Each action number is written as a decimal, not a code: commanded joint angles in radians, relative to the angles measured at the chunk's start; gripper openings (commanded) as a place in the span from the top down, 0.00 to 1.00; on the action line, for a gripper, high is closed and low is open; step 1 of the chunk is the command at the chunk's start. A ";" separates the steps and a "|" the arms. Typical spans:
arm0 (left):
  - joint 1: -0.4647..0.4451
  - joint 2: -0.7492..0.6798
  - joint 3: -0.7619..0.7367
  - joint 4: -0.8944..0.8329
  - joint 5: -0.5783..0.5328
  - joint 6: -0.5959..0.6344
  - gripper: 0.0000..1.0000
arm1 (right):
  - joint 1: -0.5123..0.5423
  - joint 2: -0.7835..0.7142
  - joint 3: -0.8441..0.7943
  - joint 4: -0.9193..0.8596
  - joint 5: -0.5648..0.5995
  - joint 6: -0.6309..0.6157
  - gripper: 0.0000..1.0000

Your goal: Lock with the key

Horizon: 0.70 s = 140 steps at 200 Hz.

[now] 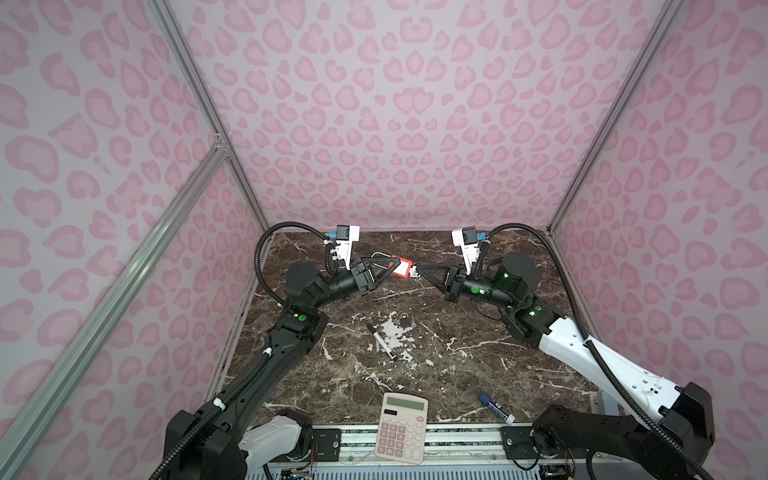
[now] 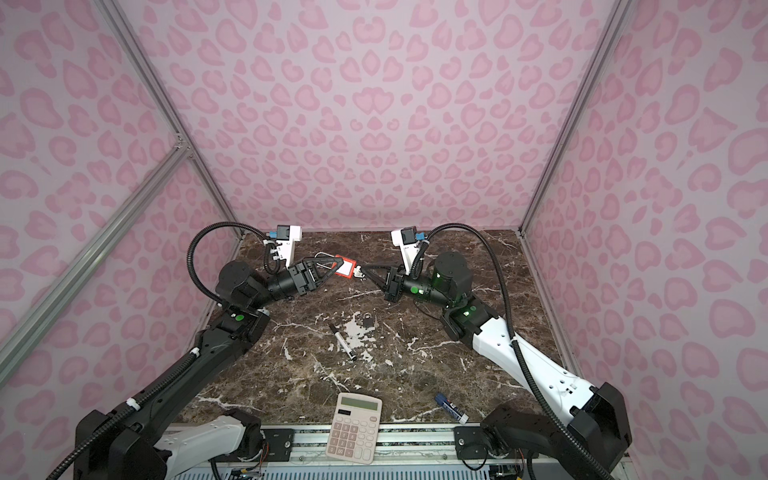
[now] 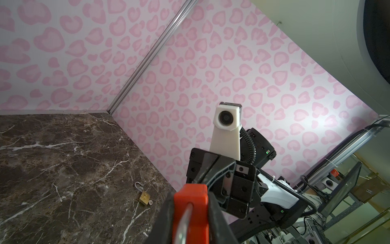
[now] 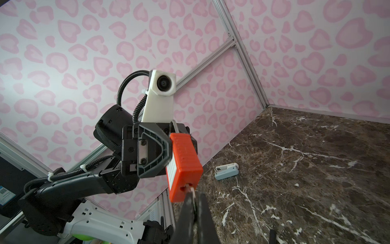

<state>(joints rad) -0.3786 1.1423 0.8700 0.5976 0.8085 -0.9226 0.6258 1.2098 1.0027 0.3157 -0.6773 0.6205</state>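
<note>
Right wrist view: red padlock (image 4: 183,160) aloft above counter (image 4: 306,179), body clamped in left hand (image 1: 392,264); right hand (image 4: 195,194) pinched tight on key (image 4: 190,187) at padlock's base keyhole.

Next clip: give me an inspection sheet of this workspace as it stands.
Surface: dark marble tabletop, white-veined.
Job's things: red padlock held off the table; key at its bottom end.
Clutter: small brass padlock, marker, calculator overhanging the front edge, blue-and-white tube.
Grippers: left gripper shut on the red padlock's body; right gripper shut on the key.
Cables: black corrugated conduits loop off both wrists, clear of the lock.
Surroundings: pink patterned walls, aluminium frame.
</note>
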 commanded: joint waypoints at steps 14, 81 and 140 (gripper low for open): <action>0.011 0.002 0.014 0.047 -0.109 0.011 0.97 | -0.007 -0.015 -0.022 0.023 0.002 -0.005 1.00; 0.013 -0.004 0.008 0.067 -0.078 0.011 0.97 | -0.020 0.004 -0.021 0.085 -0.067 0.086 0.95; 0.013 -0.016 0.001 0.065 -0.074 0.010 0.97 | -0.022 0.026 -0.011 0.130 -0.089 0.135 0.58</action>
<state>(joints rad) -0.3664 1.1385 0.8696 0.6010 0.7326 -0.9154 0.6060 1.2282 0.9821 0.3950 -0.7437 0.7250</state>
